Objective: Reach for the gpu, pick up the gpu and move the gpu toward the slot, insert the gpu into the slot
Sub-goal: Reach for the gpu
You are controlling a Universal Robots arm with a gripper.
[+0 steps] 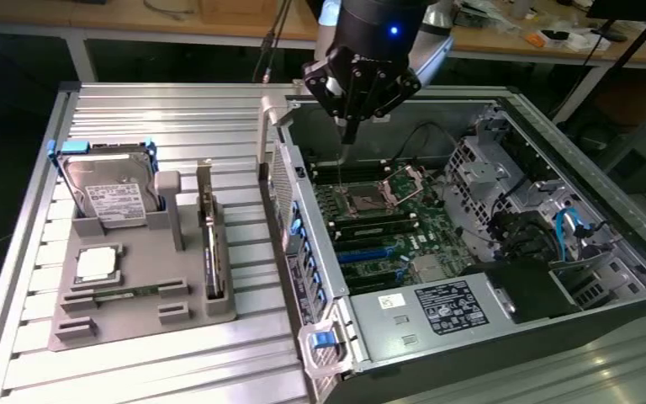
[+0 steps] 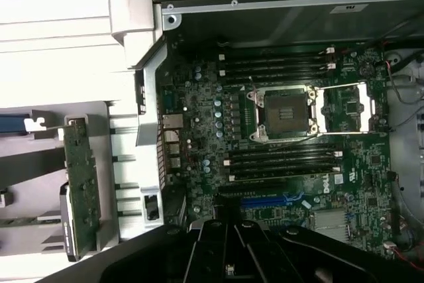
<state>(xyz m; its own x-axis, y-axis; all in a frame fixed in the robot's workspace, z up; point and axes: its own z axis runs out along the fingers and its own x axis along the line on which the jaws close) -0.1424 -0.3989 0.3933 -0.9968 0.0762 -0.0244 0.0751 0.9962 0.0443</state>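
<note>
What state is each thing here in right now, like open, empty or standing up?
gpu: standing on edge in the grey holder, outside the case, untouched.
slot: empty.
processor socket: lid flipped open, empty.
hard drive: upright in the holder.
computer case: lying on its side, panel off.
hand: hovers over the open case, away from the gpu.

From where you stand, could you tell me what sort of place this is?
Most likely a robotics lab bench for computer assembly: an open computer case with a green motherboard, a grey fixture holding a hard drive and the gpu on a slatted aluminium table, and wooden workbenches behind.
</note>
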